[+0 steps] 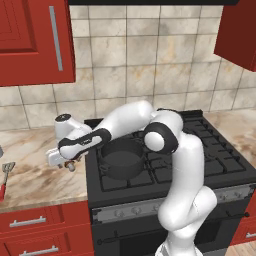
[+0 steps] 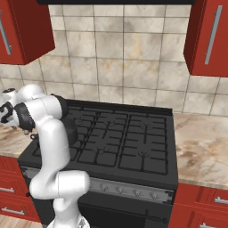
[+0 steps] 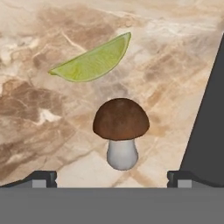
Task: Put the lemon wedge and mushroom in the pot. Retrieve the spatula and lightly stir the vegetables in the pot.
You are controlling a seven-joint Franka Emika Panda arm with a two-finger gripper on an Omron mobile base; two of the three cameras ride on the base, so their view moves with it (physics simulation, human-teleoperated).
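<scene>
We saw the gripper low over the marble counter, left of the stove, fingers wide apart w/ nothing btwn them. The mushroom stood upright just ahead, the lemon wedge lay near behind it. The pot sat on the front-left burner; the spatula lay at the counter's far left.

- Place was a home kitchen.
- Black gas stove sat between red cabinets.
- Marble desk and beige tiled backsplash confirmed it.
</scene>
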